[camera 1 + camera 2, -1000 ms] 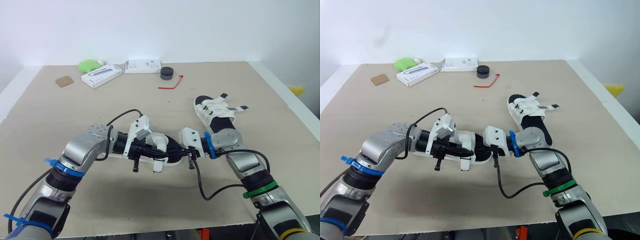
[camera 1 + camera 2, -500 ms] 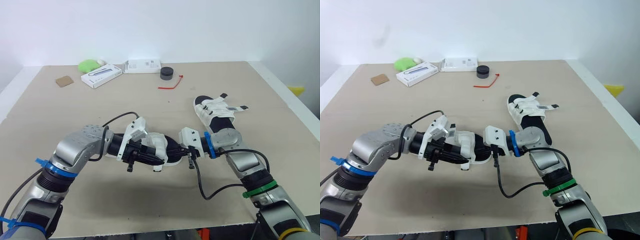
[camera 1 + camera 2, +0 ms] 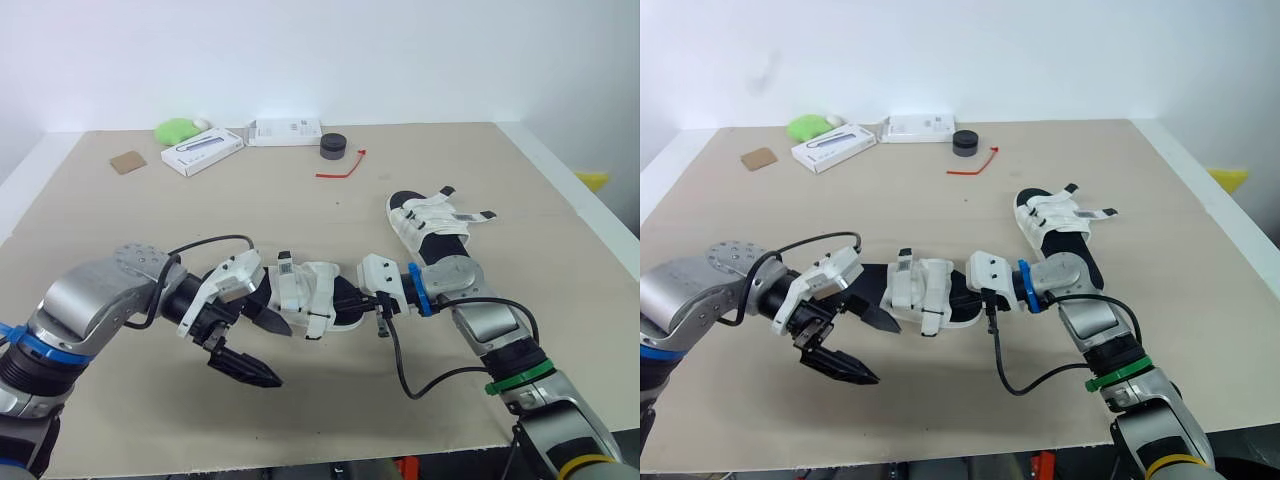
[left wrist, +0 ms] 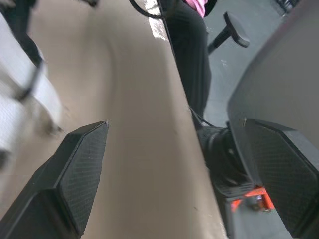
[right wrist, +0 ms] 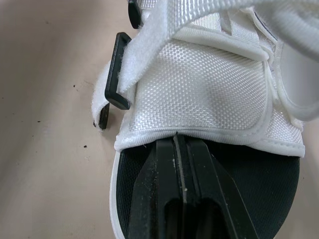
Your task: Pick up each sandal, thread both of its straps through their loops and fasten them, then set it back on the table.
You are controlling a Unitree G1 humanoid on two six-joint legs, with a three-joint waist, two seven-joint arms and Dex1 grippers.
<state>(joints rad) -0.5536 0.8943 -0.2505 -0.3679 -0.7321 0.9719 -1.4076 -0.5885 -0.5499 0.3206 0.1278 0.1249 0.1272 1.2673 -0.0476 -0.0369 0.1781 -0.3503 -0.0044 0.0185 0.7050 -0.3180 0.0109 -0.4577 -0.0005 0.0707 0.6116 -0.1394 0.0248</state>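
Starting at the right gripper (image 5: pixel 178 147): its fingers (image 5: pixel 162 174) are pressed together with no gap. The tips lie on the black footbed, tucked under the white strap (image 5: pixel 199 89) of the near sandal (image 3: pixel 305 298). Whether they pinch any part of it I cannot tell. Beside them a strap end is folded around a black loop (image 5: pixel 115 74).

The left gripper (image 3: pixel 283 355) is spread wide and grasps nothing. One finger (image 3: pixel 248 370) points low over the table (image 3: pixel 300 200), and the other sits just beside the sandal's far end without holding it. The sandal lies between the two grippers near the table's front. Whether it rests on the table or hangs just above it is unclear. The second sandal (image 3: pixel 432 225) lies behind the right arm, its strap ends sticking out loose.

The step in hand looks like fastening the near sandal's straps, with the right gripper steadying it. The next move probably calls for the left gripper to close on a free strap end, pull it through its loop and press it down. The strap is soft and may slip, so a firm pinch near its tip is needed.
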